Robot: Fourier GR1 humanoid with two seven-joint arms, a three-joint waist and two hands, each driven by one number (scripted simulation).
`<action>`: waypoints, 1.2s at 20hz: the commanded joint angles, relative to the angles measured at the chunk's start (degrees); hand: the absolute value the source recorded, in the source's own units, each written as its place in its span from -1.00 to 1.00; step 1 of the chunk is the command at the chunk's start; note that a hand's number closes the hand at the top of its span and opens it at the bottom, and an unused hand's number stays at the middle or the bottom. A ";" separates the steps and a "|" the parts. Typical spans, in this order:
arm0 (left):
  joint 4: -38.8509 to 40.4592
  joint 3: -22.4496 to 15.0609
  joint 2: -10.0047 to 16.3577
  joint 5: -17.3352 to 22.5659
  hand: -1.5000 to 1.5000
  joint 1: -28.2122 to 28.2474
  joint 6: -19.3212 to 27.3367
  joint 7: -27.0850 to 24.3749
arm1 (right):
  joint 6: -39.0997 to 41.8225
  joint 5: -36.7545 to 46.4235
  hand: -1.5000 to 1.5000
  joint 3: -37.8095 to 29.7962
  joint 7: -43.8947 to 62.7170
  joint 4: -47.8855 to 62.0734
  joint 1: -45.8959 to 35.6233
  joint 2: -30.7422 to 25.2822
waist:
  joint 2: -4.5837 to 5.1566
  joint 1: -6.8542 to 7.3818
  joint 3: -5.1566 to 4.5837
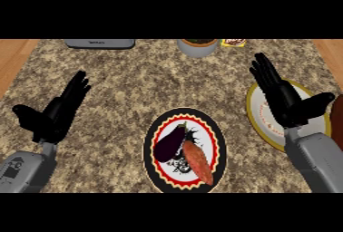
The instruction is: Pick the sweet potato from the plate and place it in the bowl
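Observation:
An orange-brown sweet potato [198, 163] lies on the round black, red and yellow plate [159, 178] near the counter's front middle, beside a dark purple eggplant [169, 142]. At the right, a white bowl with a yellow rim [262, 130] sits partly hidden under my right hand [285, 100], which is open with straight fingers pointing away. My left hand [55, 113] is open at the left, well apart from the plate.
The granite counter [127, 81] has wooden strips at both sides. At the back edge stand a grey appliance [99, 43], a grey pot with dark contents [198, 46] and a small packet [234, 42]. A brown object [337, 118] shows at the far right.

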 commanded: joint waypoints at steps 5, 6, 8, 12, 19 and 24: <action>-2.28 -2.02 -4.24 -4.41 0.00 0.64 6.17 -1.32 | 10.99 9.36 1.00 23.33 7.49 -6.89 1.81 3.95 | 0.02 1.04 0.48; -3.13 -2.19 -4.30 -4.83 0.00 -0.05 6.62 -1.27 | 14.51 9.88 1.00 26.98 9.84 -6.68 0.46 3.97 | 0.03 2.46 0.45; -2.32 -2.00 -4.47 -4.10 0.00 2.58 6.82 -0.51 | -5.04 27.28 1.00 21.76 2.75 -7.89 2.18 -2.38 | -1.08 -2.37 0.49; -5.30 -3.80 -7.07 -6.53 0.00 2.59 10.66 0.77 | -10.07 18.31 -1.00 22.24 -10.53 -10.29 19.05 10.29 | 0.17 -1.90 0.79; -11.05 -5.68 -9.11 -10.33 0.00 3.04 12.89 7.35 | -11.03 23.39 -1.00 19.23 -10.04 -28.40 25.31 1.59 | 0.27 -1.27 0.64; -13.43 -6.47 -9.54 -11.87 0.00 4.32 14.33 8.47 | -12.88 31.34 -1.00 17.69 12.21 -35.09 17.92 -2.53 | 0.13 -0.93 0.57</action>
